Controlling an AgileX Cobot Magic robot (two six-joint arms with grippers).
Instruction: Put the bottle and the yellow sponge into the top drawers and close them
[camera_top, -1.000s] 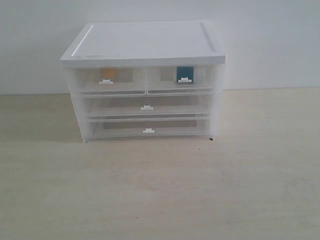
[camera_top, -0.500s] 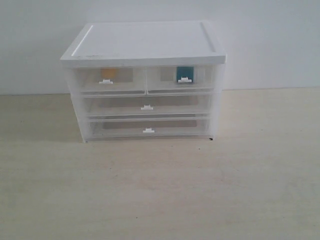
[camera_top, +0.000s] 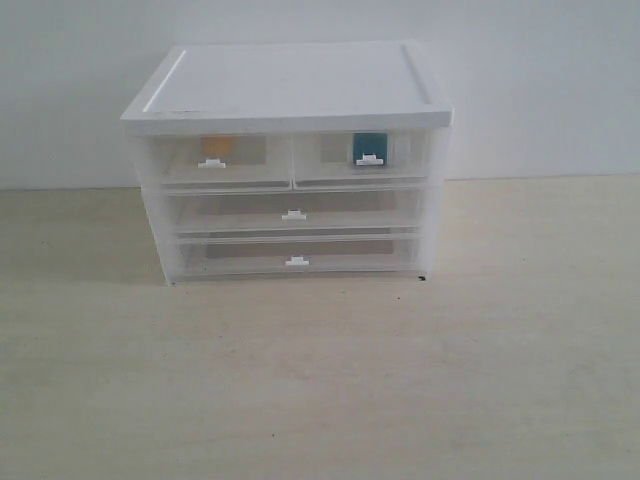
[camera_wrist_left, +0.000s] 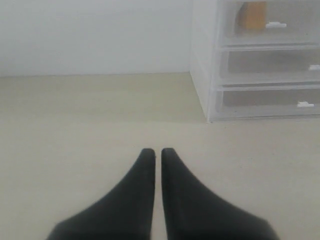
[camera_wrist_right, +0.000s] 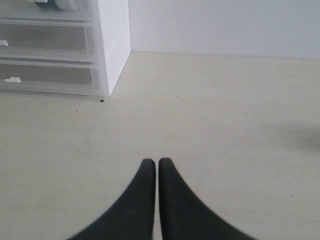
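A white-topped cabinet (camera_top: 290, 95) stands on the pale wooden desk (camera_top: 320, 380), against a plain white wall (camera_top: 540, 80). Across the cabinet's upper row sit two half-width translucent drawers. The yellow sponge (camera_top: 215, 146) is inside the cabinet's left top drawer (camera_top: 240, 170), just behind that drawer's white handle tab (camera_top: 211, 163). The bottle (camera_top: 370, 146) is inside the cabinet's right top drawer (camera_top: 330, 165), its teal label showing through the front behind the second handle tab (camera_top: 369, 160). Both drawer fronts sit flush with the cabinet frame, as do the two full-width drawers (camera_top: 292, 225) in the cabinet's lower rows.

Neither arm appears in the exterior view. In the left wrist view, the left end effector (camera_wrist_left: 156, 152) hangs over bare desk well apart from the cabinet, its two black fingers (camera_wrist_left: 142, 175) drawn together with only a thin slit between them and nothing held. The sponge shows there as an orange block behind the drawer front. In the right wrist view, the right end effector (camera_wrist_right: 157, 162) is likewise over bare desk, well clear of the cabinet, with its fingers together and empty.
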